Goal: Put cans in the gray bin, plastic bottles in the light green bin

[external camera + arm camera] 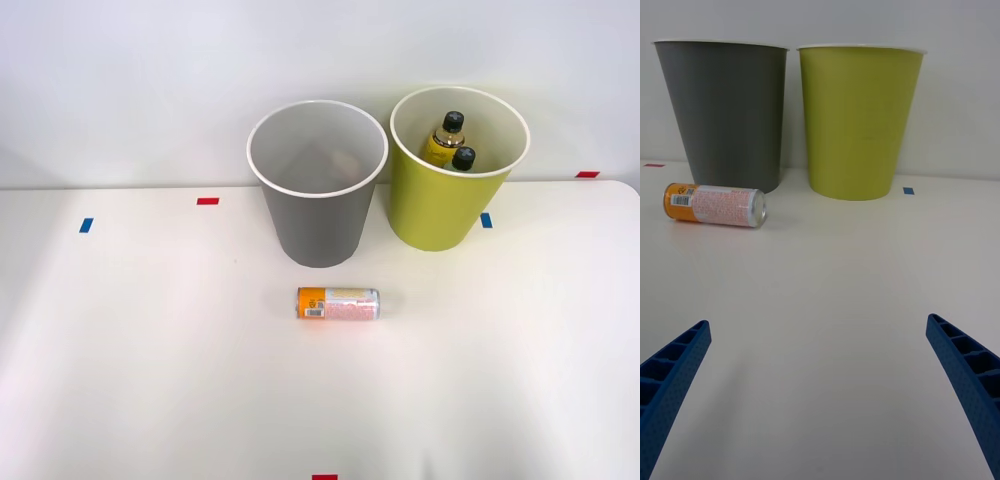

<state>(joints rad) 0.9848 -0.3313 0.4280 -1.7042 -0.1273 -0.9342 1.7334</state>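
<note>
Front view first: I count one can (pixel 338 303), two bottles (pixel 446 140) and two bins on my white surface (pixel 150 380). My one can lies on its side, just in front of the gray bin (pixel 318 215), not touching it. Its orange end points to the robot's left. Both bottles stand inside the light green bin (pixel 445 205), black caps up, close together. One has a yellow body. The two bins stand side by side, gray to the left, green to the right, near each other. I also count a few small bits of red and blue tape. My claw (pixel 818 390) is wide open, its two blue fingers (pixel 670 382) far apart, holding nothing, well back from the can.
</note>
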